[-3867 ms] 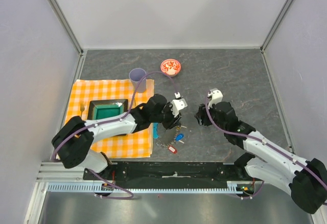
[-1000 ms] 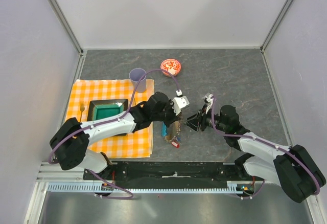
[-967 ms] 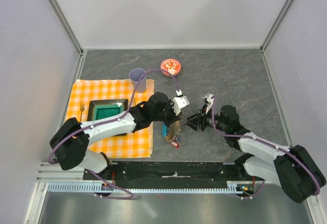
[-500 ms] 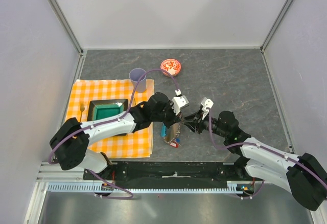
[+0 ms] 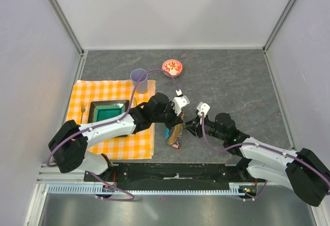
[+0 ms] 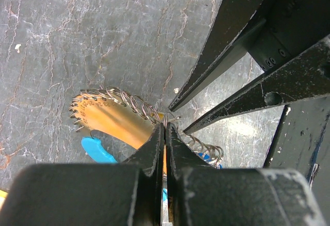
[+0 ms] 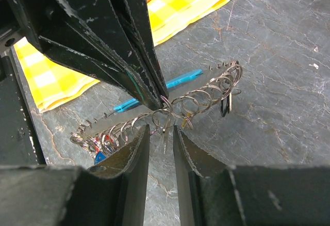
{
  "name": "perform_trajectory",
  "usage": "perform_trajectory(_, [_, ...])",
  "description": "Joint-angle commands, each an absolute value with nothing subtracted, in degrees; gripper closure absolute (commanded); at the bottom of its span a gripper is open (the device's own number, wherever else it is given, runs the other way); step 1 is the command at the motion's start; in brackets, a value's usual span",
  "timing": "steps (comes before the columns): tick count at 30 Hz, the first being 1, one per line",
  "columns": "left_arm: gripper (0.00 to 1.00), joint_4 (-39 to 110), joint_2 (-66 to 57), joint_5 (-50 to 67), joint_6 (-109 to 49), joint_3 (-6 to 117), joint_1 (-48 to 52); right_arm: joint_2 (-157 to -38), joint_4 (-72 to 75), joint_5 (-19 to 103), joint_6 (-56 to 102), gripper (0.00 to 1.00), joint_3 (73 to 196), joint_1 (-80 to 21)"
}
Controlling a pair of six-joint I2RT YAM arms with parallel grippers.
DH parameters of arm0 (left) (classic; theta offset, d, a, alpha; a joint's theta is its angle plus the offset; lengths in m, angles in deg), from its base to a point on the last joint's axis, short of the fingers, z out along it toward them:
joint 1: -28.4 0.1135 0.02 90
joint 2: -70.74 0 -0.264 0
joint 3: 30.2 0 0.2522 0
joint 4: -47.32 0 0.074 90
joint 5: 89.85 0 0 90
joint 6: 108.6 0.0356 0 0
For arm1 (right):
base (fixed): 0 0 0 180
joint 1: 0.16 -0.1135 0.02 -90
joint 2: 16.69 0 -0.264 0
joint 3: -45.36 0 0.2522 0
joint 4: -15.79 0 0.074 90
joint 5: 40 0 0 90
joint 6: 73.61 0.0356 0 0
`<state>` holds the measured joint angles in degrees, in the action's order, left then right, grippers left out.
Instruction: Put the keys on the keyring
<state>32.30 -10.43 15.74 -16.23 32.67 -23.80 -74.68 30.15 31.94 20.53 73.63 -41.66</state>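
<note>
**Top view:** The left gripper (image 5: 178, 116) is clamping the keyring (image 5: 175, 132) and holding it just below its tip. The keys (image 5: 175, 144) are bunching on it toward the near edge. The right gripper (image 5: 188, 128) is pointing in from the right, with its tips just beside the ring. Bare table (image 5: 242, 81) is lying open beyond and to the right of both grippers, and the walls are standing well apart from them. Left of the left gripper, the edge of the checked cloth (image 5: 113, 133) is running close by. The cup (image 5: 138, 76) and the red bowl (image 5: 172, 67) are standing farther out.

**Left wrist:** Its fingers (image 6: 154, 148) are pressing together on the ring's wire. The right gripper's two fingers are reaching in from the upper right, ending just beside that pinch. A blue plastic piece (image 6: 97, 151) is showing at lower left.

**Right wrist:** Its jaws are standing narrowly apart, released, with a thin silvery piece of the bunch hanging in the gap. Whether a pad is touching it cannot be told. The cloth's edge is lying beyond the left gripper.

**Since a second ago:** The right gripper has been moving left, from well clear of the ring to right against it, and its jaws have been narrowing. The left gripper's clamp is staying as it was.
</note>
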Motion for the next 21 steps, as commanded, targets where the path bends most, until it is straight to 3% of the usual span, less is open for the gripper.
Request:
perform_trajectory(1, [0.98,33.91,-8.45,17.72,-18.07,35.25,-23.63,-75.05,32.44,31.81,19.2,0.67,75.82,-42.17])
perform_trajectory(5, [0.98,33.91,-8.71,18.25,-18.07,35.51,-23.63,-74.61,32.7,32.33,19.29,0.58,76.17,-42.26])
perform_trajectory(12, [0.98,33.91,-6.96,17.99,-16.41,34.55,-23.63,-70.83,30.33,40.86,21.48,0.58,74.94,-42.18])
perform_trajectory(21, [0.98,42.77,-0.99,19.22,-16.13,26.99,-22.93,-69.77,33.92,26.37,31.15,0.61,74.07,-33.93])
